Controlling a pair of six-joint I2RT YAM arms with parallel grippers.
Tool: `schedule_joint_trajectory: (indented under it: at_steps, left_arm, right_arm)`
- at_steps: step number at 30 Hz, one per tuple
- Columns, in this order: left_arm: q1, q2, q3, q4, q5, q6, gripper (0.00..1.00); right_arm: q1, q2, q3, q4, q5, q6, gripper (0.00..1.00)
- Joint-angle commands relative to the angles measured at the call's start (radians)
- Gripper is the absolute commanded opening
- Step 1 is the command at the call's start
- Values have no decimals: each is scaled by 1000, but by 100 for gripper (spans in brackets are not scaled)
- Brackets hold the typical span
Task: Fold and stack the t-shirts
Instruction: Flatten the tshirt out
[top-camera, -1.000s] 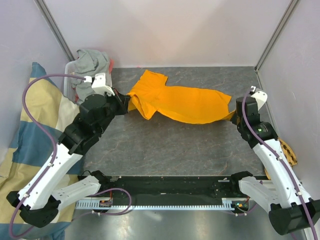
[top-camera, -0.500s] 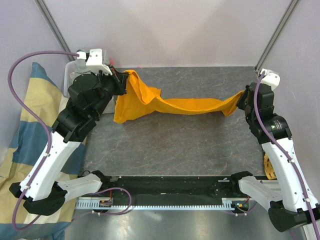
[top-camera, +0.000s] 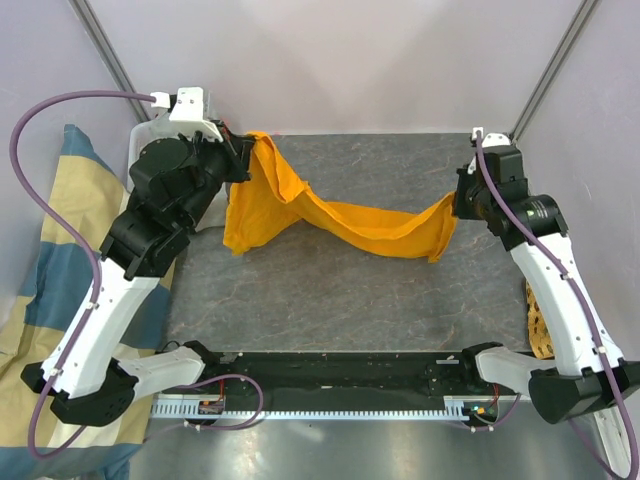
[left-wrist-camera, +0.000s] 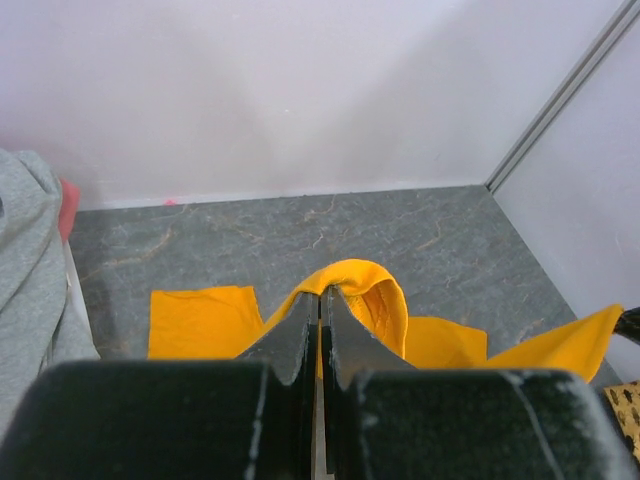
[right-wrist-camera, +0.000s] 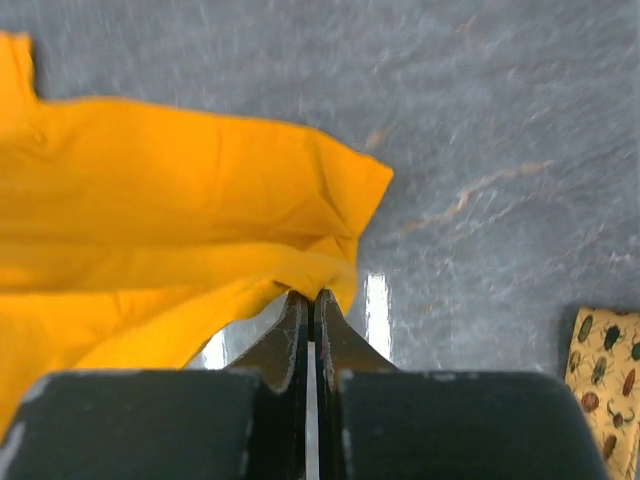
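The bright orange t-shirt (top-camera: 350, 218) hangs above the grey stone-patterned table (top-camera: 330, 300), stretched between both grippers and sagging in the middle. My left gripper (top-camera: 252, 150) is shut on one end at the back left; a fold of orange cloth (left-wrist-camera: 370, 295) bulges over its closed tips (left-wrist-camera: 322, 293). My right gripper (top-camera: 455, 205) is shut on the other end at the right, where the orange cloth (right-wrist-camera: 150, 200) bunches at the pinched tips (right-wrist-camera: 312, 295). The light grey t-shirt (left-wrist-camera: 30, 270) lies heaped at the far left, hidden behind the left arm in the top view.
A large cream-and-blue cloth (top-camera: 50, 260) lies left of the table. A small tan patterned disc (top-camera: 537, 325) sits at the right edge, behind the right arm. Pale walls close in the back and sides. A black rail (top-camera: 340, 375) runs along the near edge.
Both grippers have risen with the orange t-shirt, lifting it off the table. The left went back and up, the right came in toward the middle, so the cloth now sags.
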Motion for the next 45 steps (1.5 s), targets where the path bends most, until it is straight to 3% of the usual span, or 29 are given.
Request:
schedule_joint_trajectory:
  at_steps: [1,12,16,20,22,23,24,27,30,34,39,45]
  left_arm:
    - [9,6,33,9,38,37,2]
    - [27,12,-34,-11,82,16,2]
    - [52,17,-63,-11,104,2,2]
    - [73,21,-86,-6,127,-9,2]
    - [84,26,-92,-1,140,-10,2]
    - [87,26,-100,-1,145,-13,2]
    - [90,28,-103,2,153,-13,2]
    - [108,25,-117,8,171,-19,2]
    - [116,21,-134,20,188,-24,2]
    - [121,23,-151,31,209,-30,2]
    - [121,18,-172,51,237,-43,2]
    - [122,5,-200,57,259,-55,2]
  right_arm:
    - [0,6,8,-97,-86,-34,0]
    - [90,173,-205,-91,-474,-33,0]
    - [150,212,-343,25,-548,-4,0]
    - [184,273,-359,59,-525,-2,5]
    - [189,287,-337,48,-488,-5,16]
    - [189,293,-328,47,-440,0,25]
    - [189,292,-319,39,-415,1,42]
    - [189,256,-288,48,-330,38,64]
    - [189,192,-276,80,-293,99,73]
    - [189,85,-320,148,-266,263,70]
    - [219,-17,-504,337,-249,573,55]
    - [342,87,-538,387,-114,647,58]
